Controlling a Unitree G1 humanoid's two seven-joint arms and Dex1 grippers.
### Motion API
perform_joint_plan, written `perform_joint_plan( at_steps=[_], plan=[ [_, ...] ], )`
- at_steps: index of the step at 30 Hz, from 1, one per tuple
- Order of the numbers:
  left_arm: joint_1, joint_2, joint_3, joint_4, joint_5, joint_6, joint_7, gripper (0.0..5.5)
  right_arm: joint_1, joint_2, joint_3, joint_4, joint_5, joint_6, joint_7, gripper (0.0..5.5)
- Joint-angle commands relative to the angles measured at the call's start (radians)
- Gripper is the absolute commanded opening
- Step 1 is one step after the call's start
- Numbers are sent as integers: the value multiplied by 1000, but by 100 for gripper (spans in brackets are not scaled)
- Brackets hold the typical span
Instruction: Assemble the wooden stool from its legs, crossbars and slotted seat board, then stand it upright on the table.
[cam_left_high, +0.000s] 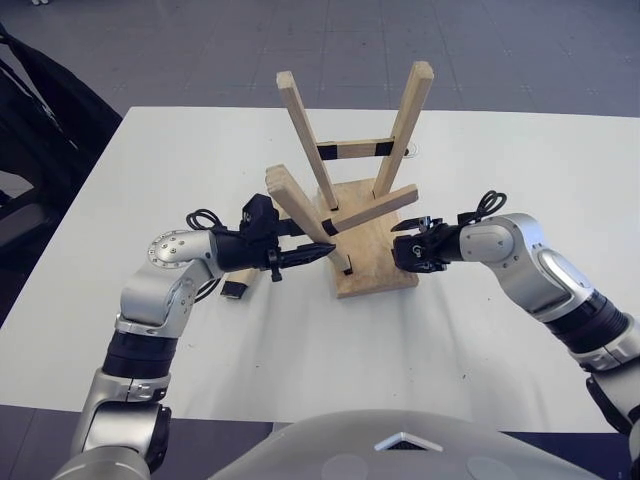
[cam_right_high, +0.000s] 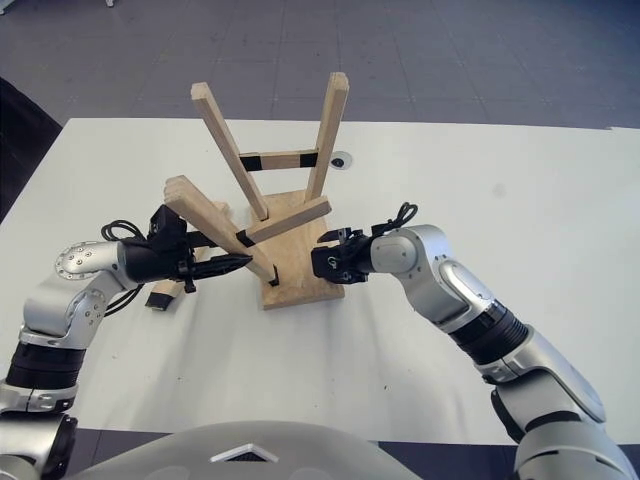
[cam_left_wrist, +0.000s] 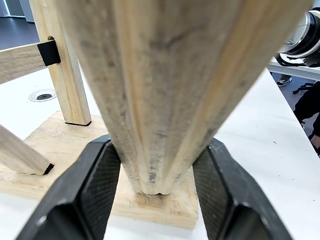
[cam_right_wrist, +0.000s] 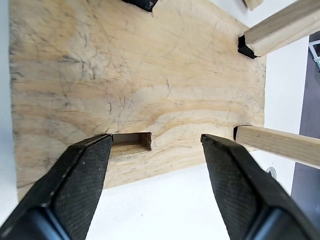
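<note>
Left eye view: we see the white desk (cam_left_high: 480, 340) carrying the partly built stool, upside down, near the desk's middle. The slotted seat board (cam_left_high: 375, 262) lies flat on the desk.

1. The far-left leg (cam_left_high: 302, 135) and the far-right leg (cam_left_high: 405, 120) stand in the board's far side and lean apart toward their upper ends.
2. A crossbar (cam_left_high: 355, 150) with black-wrapped ends joins these two legs partway up.
3. A tilted leg (cam_left_high: 295, 200) meets the board at its near-left side and leans toward the desk's left edge.
4. A second crossbar (cam_left_high: 378, 203) joins the tilted leg at a black-wrapped joint. Its other end points toward the board's right side, above the board.

The left gripper (cam_left_high: 320, 250) pinches the tilted leg low down. In the left wrist view, we see a pad pressed on each side of the wood. The right gripper (cam_left_high: 400, 245) sits over the board's near-right corner with its fingers spread, holding nothing. In the right wrist view, an empty slot (cam_right_wrist: 131, 142) lies between the two fingers.

A loose wooden piece (cam_left_high: 237, 290) with a black end lies on the desk left of the board, under the left arm. A round insert (cam_left_high: 413, 152) sits in the desk just beyond the far-right leg.
</note>
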Motion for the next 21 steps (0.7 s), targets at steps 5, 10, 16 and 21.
perform_joint_plan(
  at_steps=[5, 10, 16, 21],
  plan=[
    [-17, 36, -88, 72, 115, 22, 12, 208, 46, 22, -11, 15, -37, 9, 7, 325],
    [-99, 29, -181, 159, 221, 10, 55, 206, 66, 38, -23, 5, -44, 22, 9, 325],
    [13, 107, -252, 32, 316, -23, 96, 205, 102, 40, -54, -31, -39, 59, 10, 325],
    [77, 108, -304, -21, 381, -40, 174, 205, 144, 50, -80, -69, -31, 110, -1, 325]
  ],
)
